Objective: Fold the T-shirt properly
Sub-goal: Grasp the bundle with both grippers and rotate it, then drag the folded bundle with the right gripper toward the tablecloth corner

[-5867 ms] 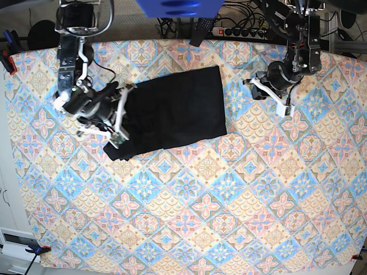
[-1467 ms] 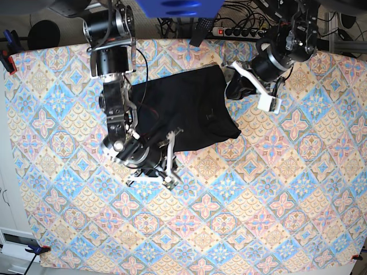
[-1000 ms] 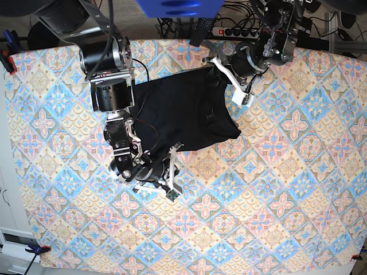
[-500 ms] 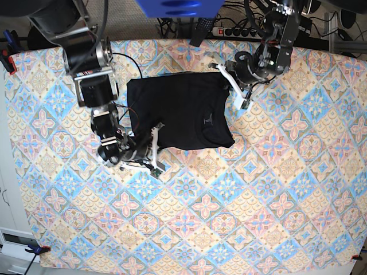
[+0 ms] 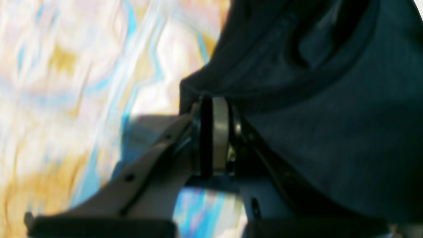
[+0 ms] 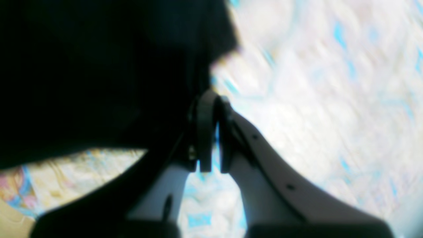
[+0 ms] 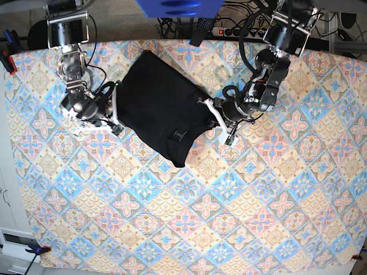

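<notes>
The black T-shirt (image 7: pixel 157 103) hangs stretched between my two grippers over the patterned table, turned like a diamond, with its pale label mark (image 7: pixel 178 136) near the lower corner. My left gripper (image 7: pixel 211 110) is shut on the shirt's right corner. In the left wrist view, the gripper (image 5: pixel 214 109) pinches a fold of the dark cloth (image 5: pixel 330 115). My right gripper (image 7: pixel 114 109) is shut on the shirt's left edge. In the right wrist view, the gripper (image 6: pixel 211 99) has its jaws nearly together at the edge of the black cloth (image 6: pixel 99 66). Both wrist views are blurred.
The table is covered with a colourful tiled cloth (image 7: pixel 229 217). A power strip with cables (image 7: pixel 241 31) lies at the lower left. A blue object (image 7: pixel 178 7) is at the top centre. A clamp (image 7: pixel 7 57) grips the table's left edge.
The right gripper moved up and left from the front of the shirt. The left gripper moved down towards the middle. The shirt turned from a flat rectangle into a stretched diamond.
</notes>
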Robot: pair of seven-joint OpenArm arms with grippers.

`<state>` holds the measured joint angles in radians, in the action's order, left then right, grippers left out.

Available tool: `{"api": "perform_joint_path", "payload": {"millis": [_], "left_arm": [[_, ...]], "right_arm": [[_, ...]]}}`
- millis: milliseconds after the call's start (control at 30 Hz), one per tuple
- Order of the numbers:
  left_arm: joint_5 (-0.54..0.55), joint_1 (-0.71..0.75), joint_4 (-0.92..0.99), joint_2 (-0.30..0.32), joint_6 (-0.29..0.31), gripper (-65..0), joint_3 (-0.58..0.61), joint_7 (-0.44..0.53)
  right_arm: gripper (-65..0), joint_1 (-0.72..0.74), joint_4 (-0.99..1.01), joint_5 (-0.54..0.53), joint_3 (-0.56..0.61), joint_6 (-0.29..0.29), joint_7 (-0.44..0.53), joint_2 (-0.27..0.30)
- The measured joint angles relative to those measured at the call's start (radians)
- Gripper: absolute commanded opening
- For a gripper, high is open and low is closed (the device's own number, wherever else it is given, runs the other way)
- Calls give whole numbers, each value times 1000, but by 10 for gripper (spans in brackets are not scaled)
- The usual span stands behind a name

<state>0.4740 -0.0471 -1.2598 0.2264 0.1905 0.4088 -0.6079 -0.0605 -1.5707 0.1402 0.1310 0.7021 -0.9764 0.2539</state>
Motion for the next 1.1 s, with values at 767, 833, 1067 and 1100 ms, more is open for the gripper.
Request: {"api": "perform_joint_path", "payload": {"millis": [767,833,1067,1100], "left_arm": [[-180,-67,-82,-162,-111,-621,-211,100],[-183,16,-167,-136,-114,-621,-285,58],[-182,280,-421,-98,-109,-621,-393,59],[-179,314,-441,-93,-105,-621,-410,58]], "right_arm": [[-627,-185,-359,-5,244,1,-12,-40],[-627,-161,-352,-6,271,4,-17,-80],[-627,-5,-193,3,283,-3,-11,-219],[-627,18,-152,8,279,-3,-19,-232]]}}
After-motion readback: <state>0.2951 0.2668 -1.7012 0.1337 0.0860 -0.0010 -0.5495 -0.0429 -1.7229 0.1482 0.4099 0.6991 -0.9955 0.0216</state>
